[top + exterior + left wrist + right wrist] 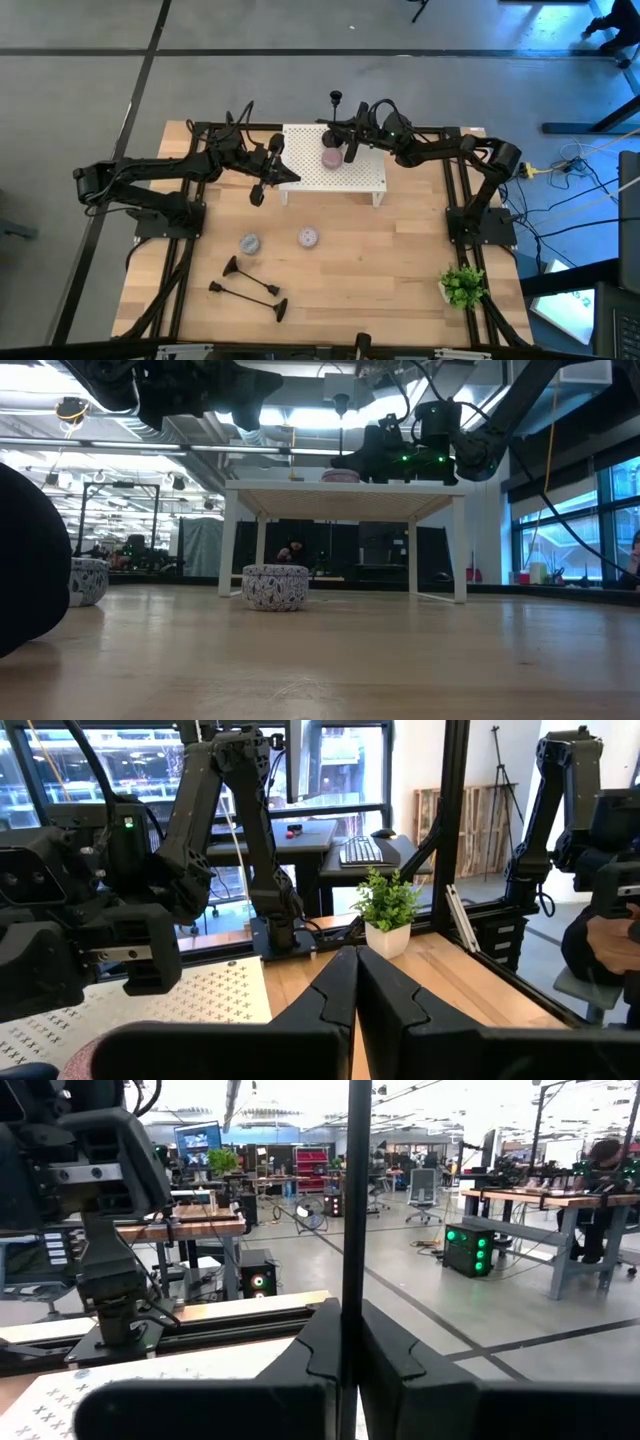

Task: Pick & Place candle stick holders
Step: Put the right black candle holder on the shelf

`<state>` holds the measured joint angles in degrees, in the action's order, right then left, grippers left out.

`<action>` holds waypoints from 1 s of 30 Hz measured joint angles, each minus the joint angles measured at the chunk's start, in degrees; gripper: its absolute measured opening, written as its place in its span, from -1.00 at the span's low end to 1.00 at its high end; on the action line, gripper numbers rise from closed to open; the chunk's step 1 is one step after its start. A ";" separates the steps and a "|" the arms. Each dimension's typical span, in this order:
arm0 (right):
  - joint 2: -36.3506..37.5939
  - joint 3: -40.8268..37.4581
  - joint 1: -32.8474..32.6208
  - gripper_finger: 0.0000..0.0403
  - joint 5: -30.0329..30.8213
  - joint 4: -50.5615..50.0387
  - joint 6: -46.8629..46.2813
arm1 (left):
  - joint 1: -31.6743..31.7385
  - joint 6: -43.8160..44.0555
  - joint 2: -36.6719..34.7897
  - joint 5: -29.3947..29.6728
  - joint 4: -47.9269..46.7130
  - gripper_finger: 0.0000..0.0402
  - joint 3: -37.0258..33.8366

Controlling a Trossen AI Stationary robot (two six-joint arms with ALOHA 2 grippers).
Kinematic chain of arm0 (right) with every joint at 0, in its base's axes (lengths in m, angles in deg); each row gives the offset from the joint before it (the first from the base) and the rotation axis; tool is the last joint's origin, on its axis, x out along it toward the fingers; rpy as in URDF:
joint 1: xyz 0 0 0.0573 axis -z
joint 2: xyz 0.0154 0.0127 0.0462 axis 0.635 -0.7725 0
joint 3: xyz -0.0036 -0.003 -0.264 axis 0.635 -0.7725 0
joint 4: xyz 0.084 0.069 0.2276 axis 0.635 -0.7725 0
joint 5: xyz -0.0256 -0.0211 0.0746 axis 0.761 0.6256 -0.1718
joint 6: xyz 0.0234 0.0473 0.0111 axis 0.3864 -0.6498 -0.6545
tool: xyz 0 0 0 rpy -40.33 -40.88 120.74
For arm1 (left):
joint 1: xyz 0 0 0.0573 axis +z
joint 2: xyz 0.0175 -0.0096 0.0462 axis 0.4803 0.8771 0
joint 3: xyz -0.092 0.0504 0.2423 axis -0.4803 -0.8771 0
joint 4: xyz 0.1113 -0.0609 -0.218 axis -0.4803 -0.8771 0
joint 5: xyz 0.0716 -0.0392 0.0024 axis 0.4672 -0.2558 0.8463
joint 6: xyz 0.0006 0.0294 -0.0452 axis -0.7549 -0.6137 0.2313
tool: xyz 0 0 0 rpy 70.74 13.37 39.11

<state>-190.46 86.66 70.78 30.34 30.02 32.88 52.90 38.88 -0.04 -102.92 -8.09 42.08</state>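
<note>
right gripper (352, 1350): clamped on upright candle holder (354, 1200) over white rack (335, 172) | left gripper (356, 982): closed, empty

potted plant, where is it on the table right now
In the high view the small green potted plant stands at the table's near right corner, beside the right arm's base, far from the white shelf.
</note>
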 joint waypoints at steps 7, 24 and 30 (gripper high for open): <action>-0.02 0.00 -0.02 -0.93 0.45 -0.08 0.01 | -1.05 -1.01 0.00 -0.05 0.02 -0.99 0.00; -0.24 0.01 -0.02 -0.93 0.63 -1.99 1.05 | -0.98 -1.01 0.00 -0.02 0.44 -0.98 0.00; -1.60 0.11 -0.04 -0.81 1.61 -0.96 1.32 | -0.98 -1.03 0.00 0.00 0.44 -0.99 0.00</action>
<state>-192.06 86.77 70.73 31.95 29.05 34.20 51.93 37.86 -0.04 -102.92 -7.65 42.08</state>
